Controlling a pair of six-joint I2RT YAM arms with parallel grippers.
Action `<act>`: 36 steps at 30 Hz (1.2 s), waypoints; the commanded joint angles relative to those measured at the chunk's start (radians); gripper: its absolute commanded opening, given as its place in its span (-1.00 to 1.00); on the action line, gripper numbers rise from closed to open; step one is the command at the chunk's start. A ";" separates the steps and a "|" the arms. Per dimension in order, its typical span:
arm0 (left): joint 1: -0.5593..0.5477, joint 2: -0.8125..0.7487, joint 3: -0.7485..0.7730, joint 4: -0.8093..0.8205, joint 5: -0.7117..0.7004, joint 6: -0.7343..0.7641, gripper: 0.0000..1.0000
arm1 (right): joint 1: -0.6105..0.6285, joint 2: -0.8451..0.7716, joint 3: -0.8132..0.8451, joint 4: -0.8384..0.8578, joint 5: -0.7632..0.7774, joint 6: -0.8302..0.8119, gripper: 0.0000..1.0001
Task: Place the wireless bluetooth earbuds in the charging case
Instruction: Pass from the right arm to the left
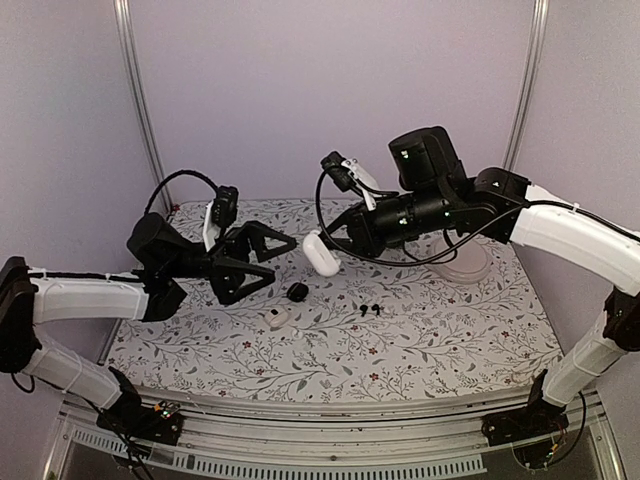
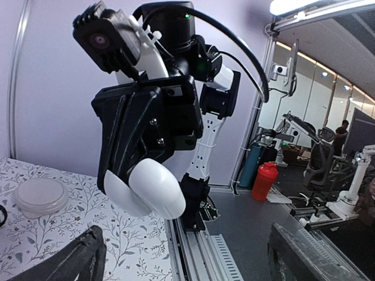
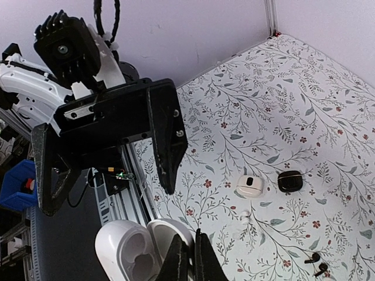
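My right pincer (image 1: 328,248) is pinching the white charging case (image 1: 322,255) by its rim and holds it in the air, hinged open, with both hollow halves showing in the right wrist view. The black earbuds (image 1: 368,310), two of them, lie side by side on the worktop (image 1: 450,340). They sit toward the near edge from the held case, well apart from it. My left pincer (image 1: 283,262) is spread wide and grips nothing, hanging above the worktop just left of the case. Below it I count one round black case (image 1: 297,291) and one small white case (image 1: 277,317); the dark mark on the latter is too small to read. One tiny white piece (image 3: 244,218), possibly an earbud, lies near them. One clear round dish (image 1: 465,265) sits under the right arm.
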 commanded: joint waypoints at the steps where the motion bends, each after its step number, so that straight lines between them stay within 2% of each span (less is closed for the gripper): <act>1: 0.014 -0.139 0.017 -0.357 -0.110 0.240 0.92 | 0.004 -0.047 0.040 -0.081 0.113 -0.055 -0.93; 6: 0.016 -0.295 0.185 -0.807 -0.309 0.416 0.92 | 0.003 -0.051 0.040 -0.141 0.202 -0.076 -0.93; 9: 0.019 -0.333 0.237 -0.918 -0.355 0.440 0.92 | 0.003 -0.050 0.037 -0.156 0.247 -0.087 -0.93; 13: 0.069 -0.388 0.117 -0.808 -0.458 0.241 0.92 | 0.003 -0.039 0.058 -0.186 0.334 -0.105 -0.93; 14: 0.083 -0.391 0.109 -0.787 -0.432 0.238 0.92 | 0.002 -0.038 0.063 -0.190 0.360 -0.109 -0.93; 16: 0.083 -0.366 0.142 -0.844 -0.398 0.293 0.92 | 0.004 -0.027 0.076 -0.213 0.406 -0.117 -0.93; 21: 0.005 -0.232 0.235 -0.991 -0.337 0.372 0.92 | 0.049 0.033 0.127 -0.257 0.520 -0.152 -0.93; 31: -0.084 -0.022 0.336 -1.011 -0.269 0.335 0.78 | 0.150 0.107 0.200 -0.303 0.737 -0.236 -0.93; 36: -0.103 0.038 0.359 -0.996 -0.259 0.315 0.65 | 0.177 0.107 0.198 -0.288 0.776 -0.264 -0.93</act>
